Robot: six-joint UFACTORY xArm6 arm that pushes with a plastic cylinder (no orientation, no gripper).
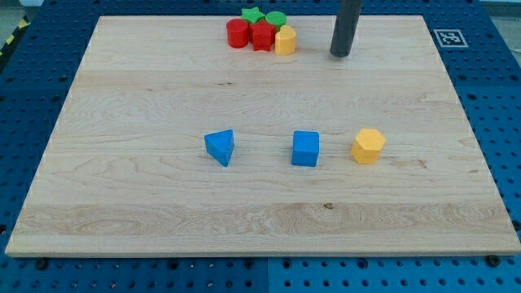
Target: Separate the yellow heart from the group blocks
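My tip (340, 54) rests on the wooden board (146, 203) near its top edge, bare and touching no block — it is a plain rod, so there is nothing to open or close and nothing held. The yellow heart (285, 40) lies at about nine o'clock from my tip, a short way off with bare wood between us. It sits on the right-hand end of the cluster at the top of the board, pressed against the red star-like block (262, 36), with the green round block (276, 19) just behind it, the green star (252, 15) further left, and the red cylinder (237, 33) on the far left end.

The risk, as I judge it, comes from my side of approach. I stand on the heart's open side, so a straight push toward nine o'clock would drive it deeper into the red and green blocks and shift the whole cluster — the opposite of separating it. The gap between the heart and its neighbours looks too tight to enter cleanly; a wedging move could scatter them, or nudge one off the top edge, which is close.

Well away at about six o'clock sit the yellow hexagon (368, 146) and the blue cube, and at between seven and eight o'clock the blue triangle (220, 147), clear of any likely path.
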